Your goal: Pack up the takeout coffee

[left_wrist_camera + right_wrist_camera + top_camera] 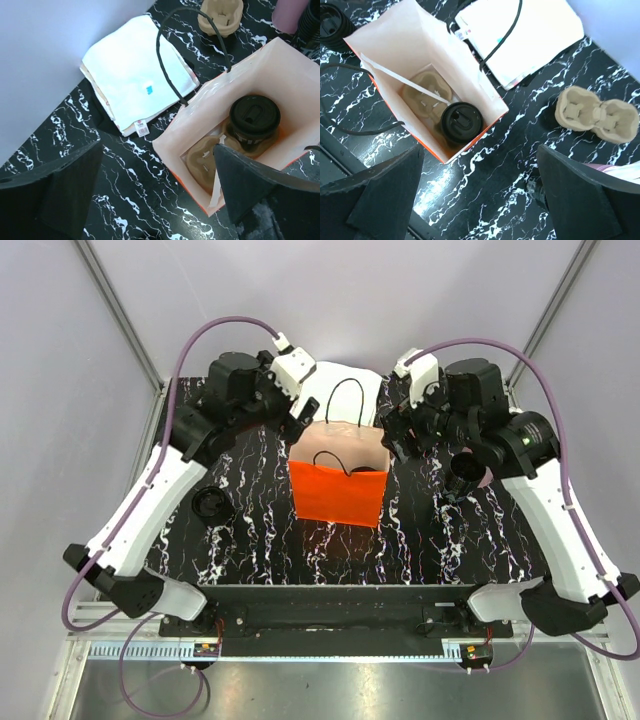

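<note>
Coffee (254, 117) packed in the bag (338, 495), both end effectors released above it.
The left end effector (157, 147) hangs over the bag's left rim, jaws spread wide and gripping nothing; in its wrist view the coffee shows just past its right finger, lower down and apart from it. The orange bag stands mid-desk (250, 540) between the arms, and the coffee sits upright inside it, black lid on, in a pulp tray (202, 157), toward the bag's right end. The right end effector (479, 149) hangs over the right rim, jaws likewise spread and empty, with the coffee almost straight under the gap between its fingers, untouched.
</note>
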Tool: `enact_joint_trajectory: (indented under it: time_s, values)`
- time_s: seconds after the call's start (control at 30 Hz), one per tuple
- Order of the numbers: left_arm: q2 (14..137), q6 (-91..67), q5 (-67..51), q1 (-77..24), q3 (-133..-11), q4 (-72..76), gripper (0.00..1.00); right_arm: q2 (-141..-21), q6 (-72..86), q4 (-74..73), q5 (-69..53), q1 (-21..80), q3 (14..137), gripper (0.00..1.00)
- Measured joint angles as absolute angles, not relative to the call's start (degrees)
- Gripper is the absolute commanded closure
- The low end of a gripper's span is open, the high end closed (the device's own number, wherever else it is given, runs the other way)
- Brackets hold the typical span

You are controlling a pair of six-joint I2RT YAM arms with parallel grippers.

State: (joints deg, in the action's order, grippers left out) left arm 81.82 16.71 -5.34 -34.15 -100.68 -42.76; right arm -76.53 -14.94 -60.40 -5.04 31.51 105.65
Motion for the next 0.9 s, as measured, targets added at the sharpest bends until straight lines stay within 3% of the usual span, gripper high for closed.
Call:
enact_joint_trajectory:
  time_s: [0.17, 0.53, 0.9]
  values:
    - [78.15, 16.29, -5.41, -31.38, -99.90, -42.72, 0.01, -74.54, -15.97, -58.63, -3.51, 31.51, 105.71, 0.00]
    - [72.84, 11.55, -8.60, -14.00, -99.00, -41.80, 0.01, -70.57, -18.37, -48.66, 5.69, 31.51, 102.94, 0.00]
    - [67.13, 5.91, -13.06, 3.33, -95.61, -38.06, 0.01, -62.17, -20.97, -29.82, 18.02, 27.92, 91.81, 0.00]
